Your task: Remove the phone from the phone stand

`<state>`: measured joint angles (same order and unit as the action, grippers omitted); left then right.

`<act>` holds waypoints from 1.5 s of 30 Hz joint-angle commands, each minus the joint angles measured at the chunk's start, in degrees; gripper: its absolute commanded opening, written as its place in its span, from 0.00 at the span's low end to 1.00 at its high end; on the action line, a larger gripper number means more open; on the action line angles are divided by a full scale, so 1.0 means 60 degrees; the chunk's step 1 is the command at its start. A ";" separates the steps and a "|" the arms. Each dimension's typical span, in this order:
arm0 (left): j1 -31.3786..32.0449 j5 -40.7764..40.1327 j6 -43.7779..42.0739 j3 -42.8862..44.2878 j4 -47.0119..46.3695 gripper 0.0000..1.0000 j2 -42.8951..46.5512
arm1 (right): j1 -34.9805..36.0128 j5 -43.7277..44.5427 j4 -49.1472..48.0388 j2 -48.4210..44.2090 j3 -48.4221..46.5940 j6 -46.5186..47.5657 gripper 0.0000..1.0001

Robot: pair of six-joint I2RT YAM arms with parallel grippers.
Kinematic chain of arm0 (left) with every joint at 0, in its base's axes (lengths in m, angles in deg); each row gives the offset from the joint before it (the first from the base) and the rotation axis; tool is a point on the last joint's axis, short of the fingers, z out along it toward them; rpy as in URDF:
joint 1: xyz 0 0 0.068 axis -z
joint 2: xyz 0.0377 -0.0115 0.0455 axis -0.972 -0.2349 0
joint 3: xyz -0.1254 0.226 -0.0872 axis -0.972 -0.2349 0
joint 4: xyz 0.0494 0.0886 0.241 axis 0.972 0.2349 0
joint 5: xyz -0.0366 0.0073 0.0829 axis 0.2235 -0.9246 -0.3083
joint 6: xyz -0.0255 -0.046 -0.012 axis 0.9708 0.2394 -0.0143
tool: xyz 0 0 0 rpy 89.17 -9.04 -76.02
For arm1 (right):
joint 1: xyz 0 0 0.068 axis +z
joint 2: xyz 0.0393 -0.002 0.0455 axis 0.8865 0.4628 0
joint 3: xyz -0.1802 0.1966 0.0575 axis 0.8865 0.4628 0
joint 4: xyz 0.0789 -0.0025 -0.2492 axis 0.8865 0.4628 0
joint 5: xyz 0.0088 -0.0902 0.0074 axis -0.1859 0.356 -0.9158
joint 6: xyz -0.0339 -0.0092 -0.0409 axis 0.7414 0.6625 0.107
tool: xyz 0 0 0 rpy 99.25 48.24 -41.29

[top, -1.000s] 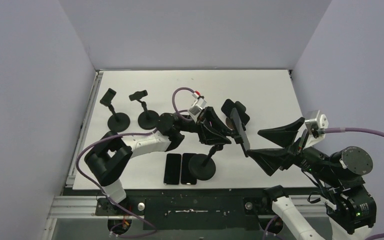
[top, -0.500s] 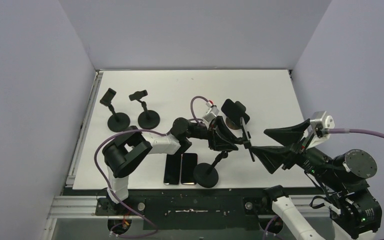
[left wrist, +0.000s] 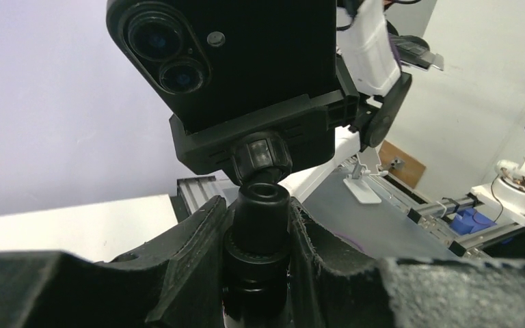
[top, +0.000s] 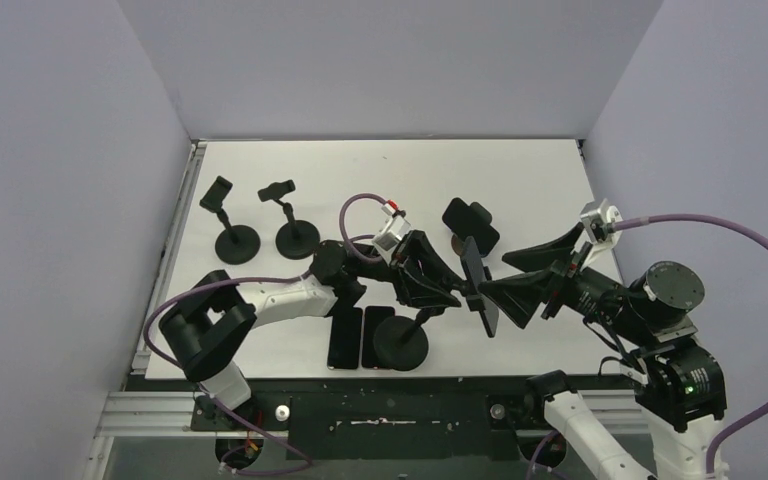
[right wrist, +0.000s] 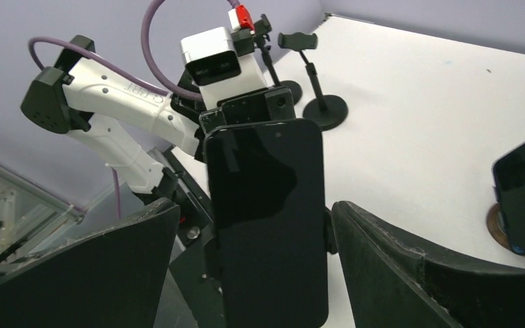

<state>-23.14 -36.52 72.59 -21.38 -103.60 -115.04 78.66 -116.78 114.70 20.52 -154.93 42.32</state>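
The phone (right wrist: 266, 212) stands upright in the clamp (left wrist: 266, 133) of the phone stand (top: 400, 343), up and to the right of the stand's round base; the left gripper (left wrist: 258, 220) is closed narrow on the stand's stem, just under the ball joint; the right gripper (right wrist: 254, 210) is spread wide, one finger on each side of the phone, with a gap showing on both sides; two more phones (top: 345, 338) lie flat on the table (top: 520, 180) just left of the base.

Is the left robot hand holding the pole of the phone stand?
Yes, the left gripper pinches the phone stand's pole between its two fingers, just under the clamped phone.
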 commanded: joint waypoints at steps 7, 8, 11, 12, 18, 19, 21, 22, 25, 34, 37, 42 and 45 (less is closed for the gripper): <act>0.0372 -0.0128 -0.0370 0.0091 -0.2042 0.00 0.1482 | 0.0080 -0.1777 -0.1966 0.0846 -0.0183 -0.2130 0.91; 0.0390 -0.0126 -0.0367 0.0104 -0.2011 0.00 0.1497 | 0.0068 -0.1822 -0.1952 0.0924 -0.0208 -0.2155 0.92; 0.0433 -0.0141 -0.0388 0.0141 -0.1948 0.00 0.1528 | 0.0011 -0.1919 -0.1520 0.1146 -0.0456 -0.1847 0.94; 0.0437 -0.0166 -0.0390 0.0138 -0.1930 0.00 0.1541 | -0.0009 -0.1917 -0.1299 0.1221 -0.0557 -0.1624 0.94; 0.0466 -0.0262 -0.0461 0.0140 -0.1772 0.00 0.1584 | 0.0070 -0.2054 -0.1079 0.1447 -0.0608 -0.1450 0.97; 0.0466 -0.0276 -0.0476 0.0143 -0.1754 0.00 0.1585 | 0.0092 -0.2088 -0.1090 0.1460 -0.0605 -0.1446 0.98; 0.0467 -0.0316 -0.0478 0.0154 -0.1737 0.00 0.1562 | 0.0145 -0.2249 -0.1099 0.1478 -0.0569 -0.1407 0.99; 0.0472 -0.0318 -0.0474 0.0180 -0.1737 0.00 0.1535 | 0.0177 -0.2284 -0.1092 0.1473 -0.0536 -0.1389 1.00; 0.0469 -0.0322 -0.0441 0.0271 -0.1741 0.00 0.1425 | 0.0258 -0.2376 -0.1117 0.1420 -0.0469 -0.1297 1.00; 0.0570 -0.0362 -0.0020 0.0758 -0.1922 0.00 0.0984 | 0.0389 -0.2702 -0.1061 0.1086 -0.0001 -0.0812 1.00; 0.0583 -0.0345 0.0093 0.0883 -0.1866 0.00 0.0880 | 0.0483 -0.2565 -0.0828 0.1035 -0.0114 -0.0458 1.00; 0.0677 -0.0321 0.0177 0.1085 -0.1791 0.00 0.0751 | 0.0705 -0.2403 -0.0604 0.1149 -0.0265 -0.0090 1.00; 0.0686 -0.0300 0.0272 0.1140 -0.1770 0.00 0.0654 | 0.0818 -0.2310 -0.0533 0.1164 -0.0415 0.0096 1.00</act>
<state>-19.40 -34.46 72.46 -19.24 -104.41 -112.02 82.53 -131.27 111.03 27.27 -155.28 40.44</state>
